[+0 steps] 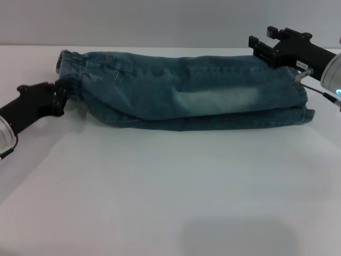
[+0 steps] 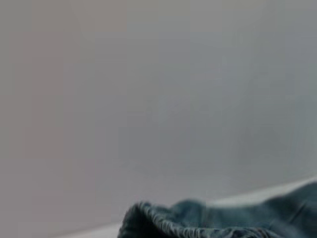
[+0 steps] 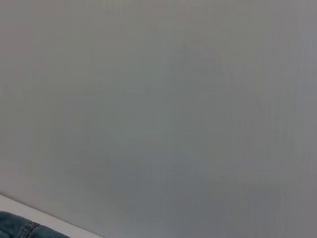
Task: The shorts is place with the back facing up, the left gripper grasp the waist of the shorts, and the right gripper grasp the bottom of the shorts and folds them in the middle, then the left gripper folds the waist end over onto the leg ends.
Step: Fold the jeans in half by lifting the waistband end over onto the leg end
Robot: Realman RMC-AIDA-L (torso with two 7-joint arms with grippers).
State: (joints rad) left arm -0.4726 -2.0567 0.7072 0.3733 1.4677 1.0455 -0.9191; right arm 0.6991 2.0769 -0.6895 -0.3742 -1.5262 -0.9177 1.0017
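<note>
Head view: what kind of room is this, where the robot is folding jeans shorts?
Probably a robot test bench or lab, not a home. A bare white table, a plain grey wall behind, and only denim shorts lying between the left end effector and right end effector.

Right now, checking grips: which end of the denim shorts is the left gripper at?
The gathered waistband end; left gripper touches it. The right gripper is at the leg-hem end.

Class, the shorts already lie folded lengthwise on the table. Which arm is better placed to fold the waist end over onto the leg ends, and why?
The left. The left gripper sits right at the waistband of the shorts, while the right gripper is at the leg ends, where the waist should land.
</note>
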